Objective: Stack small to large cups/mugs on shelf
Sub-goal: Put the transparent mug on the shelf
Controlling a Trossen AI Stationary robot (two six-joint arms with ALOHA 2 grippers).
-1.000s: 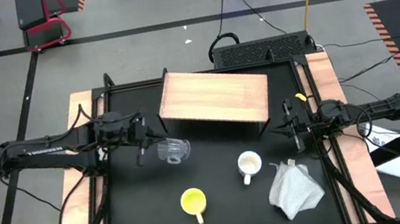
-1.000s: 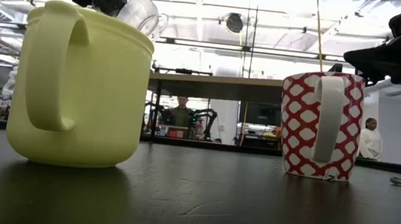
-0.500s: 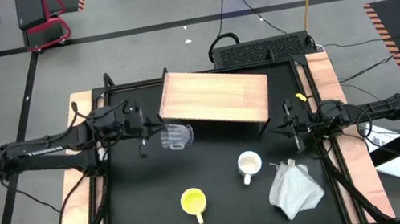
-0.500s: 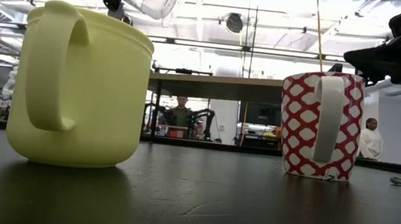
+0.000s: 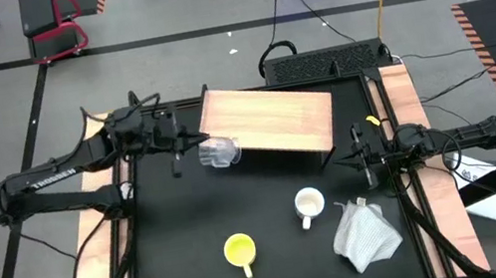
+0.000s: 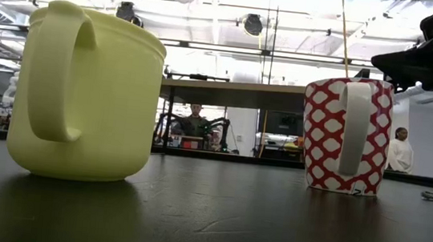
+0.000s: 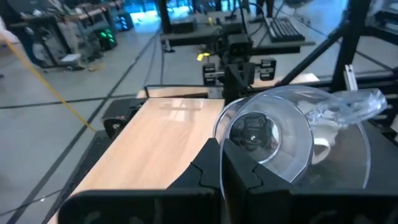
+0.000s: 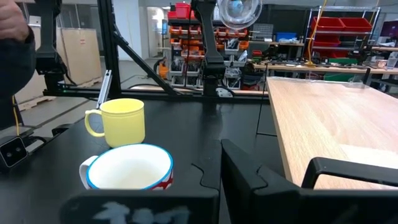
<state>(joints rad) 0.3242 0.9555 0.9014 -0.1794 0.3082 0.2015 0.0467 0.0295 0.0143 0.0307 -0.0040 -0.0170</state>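
Clear glass cup [image 5: 218, 151] sits clamped in your left gripper [image 5: 191, 149], held on its side in the air at the shelf's [image 5: 270, 117] near-left edge. A second ago it hung over bare table, short of the shelf; it has risen and closed in, so placing looks next. Beyond the shelf's other end your right gripper [image 5: 365, 162] waits unmoved, fingers together, near the white mug [image 5: 309, 206] and the yellow mug [image 5: 240, 251].

Count, relative to the light wooden shelf board [image 5: 267, 121] (1): 1 small clear glass cup [image 5: 219, 151] at its left edge, 1 white handled mug with red pattern [image 5: 309, 206] and 1 yellow handled mug [image 5: 239, 250] in front, 1 crumpled white cloth [image 5: 364, 234] front-right. 2 dark arms.
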